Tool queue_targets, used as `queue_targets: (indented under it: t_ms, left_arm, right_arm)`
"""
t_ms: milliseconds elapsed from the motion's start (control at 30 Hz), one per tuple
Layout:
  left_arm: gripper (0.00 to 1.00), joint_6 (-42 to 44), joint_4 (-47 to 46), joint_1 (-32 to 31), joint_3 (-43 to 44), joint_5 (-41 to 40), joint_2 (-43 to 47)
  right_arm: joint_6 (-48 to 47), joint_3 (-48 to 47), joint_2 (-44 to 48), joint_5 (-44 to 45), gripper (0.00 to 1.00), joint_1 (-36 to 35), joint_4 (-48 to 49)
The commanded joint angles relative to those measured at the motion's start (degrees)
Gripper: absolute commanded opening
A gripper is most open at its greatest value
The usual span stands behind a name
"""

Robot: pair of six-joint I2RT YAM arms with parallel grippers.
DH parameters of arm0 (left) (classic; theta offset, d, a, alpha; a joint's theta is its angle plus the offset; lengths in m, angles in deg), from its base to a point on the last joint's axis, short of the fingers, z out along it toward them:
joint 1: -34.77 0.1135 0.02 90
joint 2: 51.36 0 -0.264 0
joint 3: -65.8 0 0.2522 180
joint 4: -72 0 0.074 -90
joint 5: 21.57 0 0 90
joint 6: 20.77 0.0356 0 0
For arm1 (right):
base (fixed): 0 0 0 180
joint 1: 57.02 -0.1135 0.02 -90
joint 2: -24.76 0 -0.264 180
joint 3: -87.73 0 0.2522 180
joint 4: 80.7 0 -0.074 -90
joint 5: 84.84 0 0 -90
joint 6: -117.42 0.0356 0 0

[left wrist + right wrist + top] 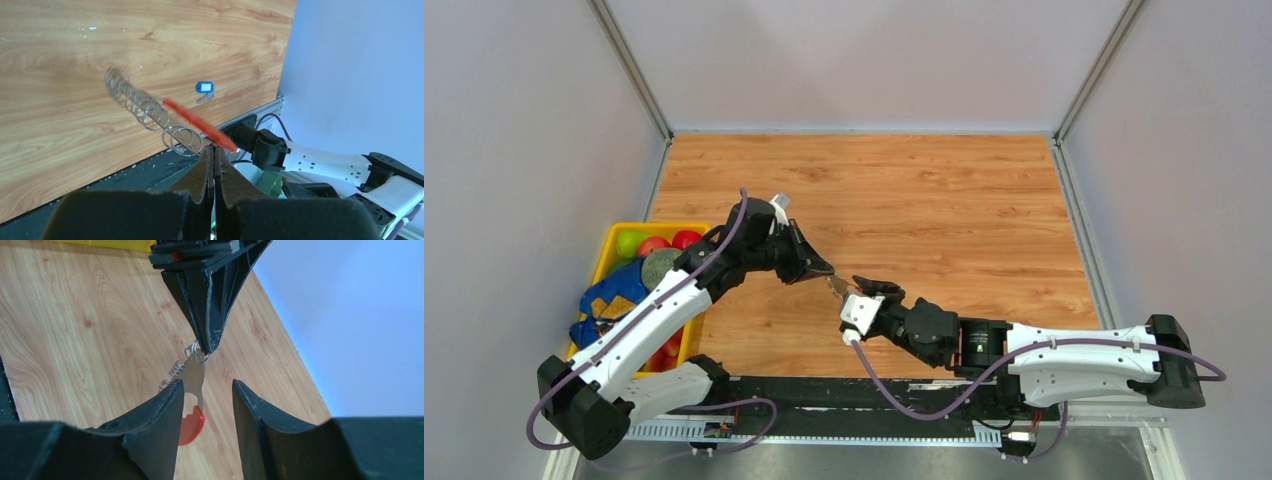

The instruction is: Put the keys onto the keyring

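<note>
My left gripper (821, 270) is shut on the small wire rings at the top of the keyring (836, 287) and holds it above the table. In the left wrist view the jaws (214, 148) are closed, with the coil of rings (145, 107) and the red loop (197, 122) beyond the tips. In the right wrist view the grey piece (193, 374) and red loop (191, 423) hang from the left gripper's tip (205, 346). My right gripper (207, 386) is open around the hanging keyring, its left finger (167, 407) close beside it. The keys with the blue tag (204, 88) lie on the table.
A yellow bin (612, 240) with toy fruit and a blue item (609, 295) stands at the table's left edge, beside the left arm. Grey walls enclose the table. A black rail (874, 392) runs along the near edge.
</note>
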Motion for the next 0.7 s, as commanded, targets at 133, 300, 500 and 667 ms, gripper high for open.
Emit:
queue_targets:
  t_ms: [133,300,500,667]
  left_arm:
    - [0.00,-1.58,3.83,0.19,4.21,3.03,0.23]
    - [0.00,-1.43,3.83,0.24,4.19,4.62,-0.20]
    - [0.00,-1.29,3.43,0.20,4.20,5.90,-0.30]
    - [0.00,-1.19,2.82,0.22,4.08,7.00,-0.30]
  right_arm:
    - [-7.20,0.42,-0.05,-6.28,0.33,-0.44,5.32]
    - [-8.50,1.62,0.07,-10.51,0.34,-1.00,5.30]
    - [-9.40,1.81,-1.33,-9.20,0.36,-1.22,7.05]
    - [-11.23,2.57,-2.20,-7.06,0.36,-1.18,8.84]
